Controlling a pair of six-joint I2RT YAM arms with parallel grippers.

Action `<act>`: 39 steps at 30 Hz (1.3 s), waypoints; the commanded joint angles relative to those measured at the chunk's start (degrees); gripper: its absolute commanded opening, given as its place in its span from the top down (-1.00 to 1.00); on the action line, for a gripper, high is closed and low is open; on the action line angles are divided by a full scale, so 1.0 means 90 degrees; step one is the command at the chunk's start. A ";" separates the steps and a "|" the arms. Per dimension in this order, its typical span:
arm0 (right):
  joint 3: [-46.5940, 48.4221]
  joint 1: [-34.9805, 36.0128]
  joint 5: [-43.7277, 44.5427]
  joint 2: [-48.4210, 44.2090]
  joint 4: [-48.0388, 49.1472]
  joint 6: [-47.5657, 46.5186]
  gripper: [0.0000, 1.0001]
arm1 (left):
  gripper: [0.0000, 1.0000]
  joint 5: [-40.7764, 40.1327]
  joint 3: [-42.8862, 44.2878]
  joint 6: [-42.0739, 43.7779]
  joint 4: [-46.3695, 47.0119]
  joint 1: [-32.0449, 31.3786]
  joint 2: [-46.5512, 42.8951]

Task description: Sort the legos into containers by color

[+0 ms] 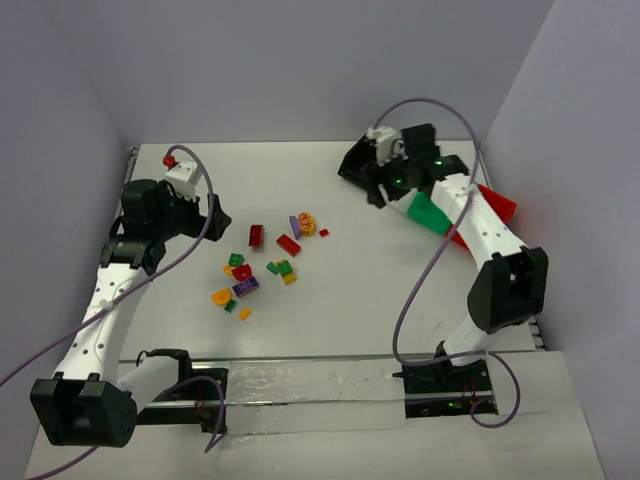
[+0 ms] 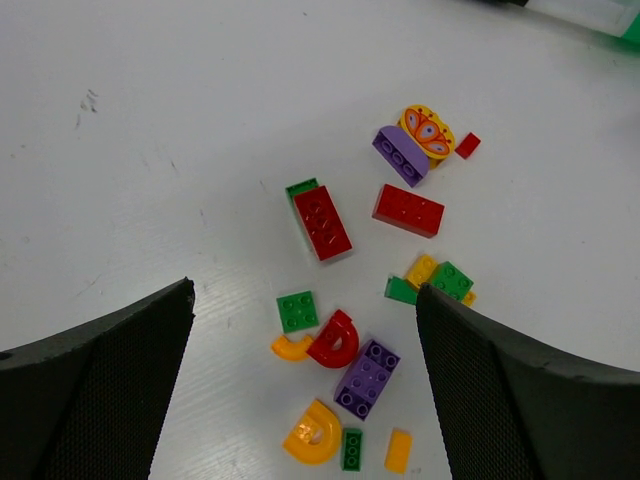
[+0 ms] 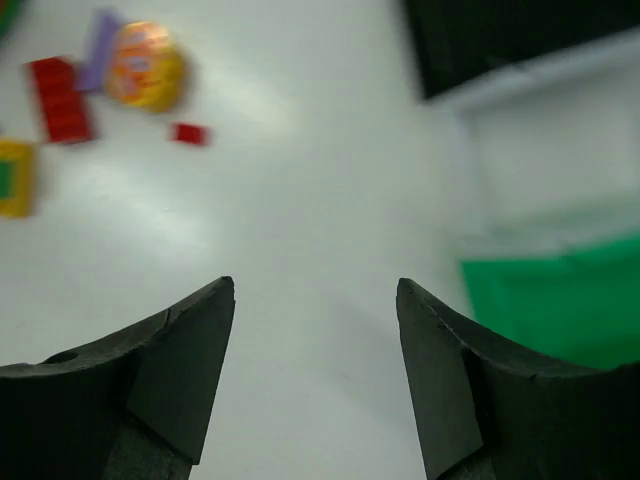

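The legos [image 1: 265, 262] lie scattered left of the table's middle. The left wrist view shows a long red brick [image 2: 322, 222], a second red brick [image 2: 408, 210], a purple piece [image 2: 400, 155], an orange round piece [image 2: 428, 132], a green square [image 2: 298, 310], a red arch [image 2: 335, 340], a purple brick [image 2: 366, 377] and an orange arch [image 2: 313, 432]. My left gripper [image 2: 305, 290] is open and empty above them; in the top view it [image 1: 207, 215] is left of the pile. My right gripper [image 3: 315, 285] is open and empty over bare table beside the containers.
The bins stand at the back right, partly under my right arm: black [image 1: 358, 160], green [image 1: 430, 212] and red [image 1: 497, 205]. The right wrist view shows the black bin [image 3: 500, 40], white bin [image 3: 560, 150] and green bin [image 3: 560, 300]. Walls close in the table.
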 commanded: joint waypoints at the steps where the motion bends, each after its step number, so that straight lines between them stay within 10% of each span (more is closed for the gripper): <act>1: 0.0108 0.0776 -0.0889 0.0749 -0.0012 -0.0168 -0.42 | -0.94 0.0619 -0.0009 0.0433 0.0056 -0.0038 -0.0135; 19: 0.2055 0.1709 -0.1185 0.3610 -0.0740 -0.3268 -0.39 | -0.98 0.1698 -0.0100 0.1007 -0.0264 -0.0040 -0.0222; 39: 0.2541 0.2017 -0.0333 0.4185 -0.0766 -0.0198 -0.47 | -0.98 0.1249 -0.0095 0.0741 -0.0032 -0.0048 -0.0179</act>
